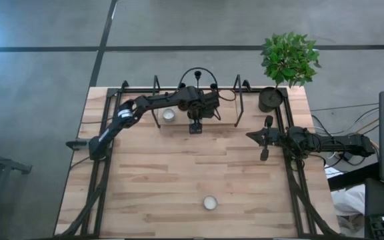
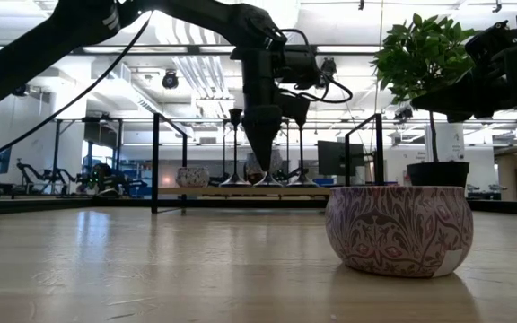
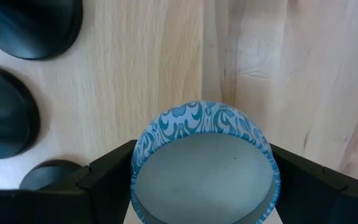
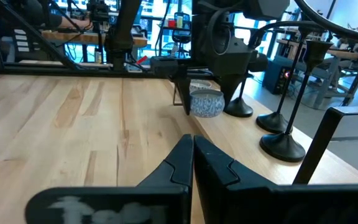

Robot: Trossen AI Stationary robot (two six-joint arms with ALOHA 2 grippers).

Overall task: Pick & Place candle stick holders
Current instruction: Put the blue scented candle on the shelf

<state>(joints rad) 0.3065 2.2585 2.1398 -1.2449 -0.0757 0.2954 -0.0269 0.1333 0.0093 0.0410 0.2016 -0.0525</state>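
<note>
Three black candle stick holders stand in a row on their round bases (image 4: 284,147) (image 4: 272,122) (image 4: 238,110) along the table's far edge; in the left wrist view the bases (image 3: 30,25) (image 3: 5,118) (image 3: 48,175) show beside the gripper. My left gripper (image 1: 195,125) points down just in front of them, closed on a blue-patterned round candle cup (image 3: 204,165) (image 4: 205,102). My right gripper (image 4: 192,149) is shut and empty, held level at the table's right side (image 1: 253,136). My left gripper pinches the blue-patterned cup by its round side wall (image 3: 143,140), one finger (image 3: 107,174) on each opposite side. The fingers come from above, pointing down. The cup stays upright, mouth up. I cannot tell whether its bottom rests on the table or hangs just above it.
A purple-patterned cup (image 1: 210,203) (image 2: 398,231) stands near the table's front edge. Another small cup (image 1: 169,115) sits left of my left gripper. A dark pot (image 1: 270,99) with a green plant (image 1: 289,59) stands at the far right corner. A black frame (image 1: 239,100) borders the far edge.
</note>
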